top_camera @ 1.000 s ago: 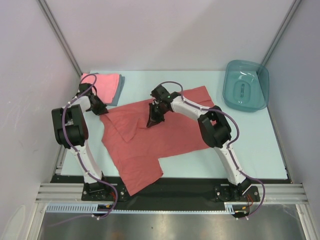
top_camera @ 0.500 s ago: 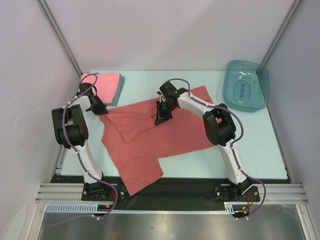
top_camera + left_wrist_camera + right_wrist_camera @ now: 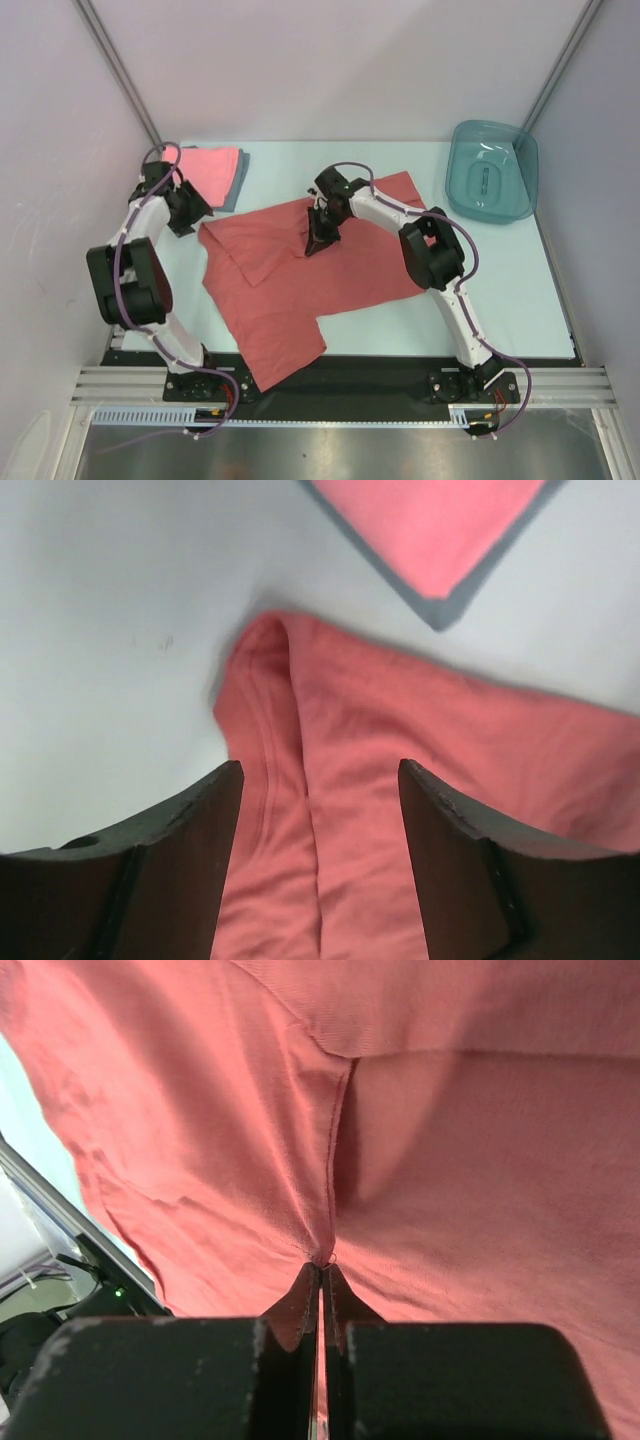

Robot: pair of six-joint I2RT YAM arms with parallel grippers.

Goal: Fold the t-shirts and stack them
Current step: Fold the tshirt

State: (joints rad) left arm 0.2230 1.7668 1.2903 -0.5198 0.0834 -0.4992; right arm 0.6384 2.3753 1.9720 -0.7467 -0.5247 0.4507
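Observation:
The brick-red t-shirt (image 3: pixel 340 275) lies spread and partly folded across the middle of the table. My right gripper (image 3: pixel 318 240) is shut on a pinch of its fabric along a seam (image 3: pixel 330 1160), fingertips together (image 3: pixel 321 1265). My left gripper (image 3: pixel 188 218) hovers open over the shirt's left corner (image 3: pixel 290 710), with cloth showing below the gap (image 3: pixel 320 770) and nothing between the fingers. The pink t-shirt (image 3: pixel 212 163) lies folded at the back left on top of the grey-blue t-shirt (image 3: pixel 238 185), whose edge (image 3: pixel 440 608) peeks out beneath it.
A teal translucent tub (image 3: pixel 492 170) stands at the back right corner. The pale table (image 3: pixel 520 290) ends in a black strip at the front, where a flap of the red shirt (image 3: pixel 285 355) overhangs. Grey walls close in on both sides.
My left gripper opened and rose above the red shirt's left corner. The right gripper stayed shut on the fabric, shifting only slightly.

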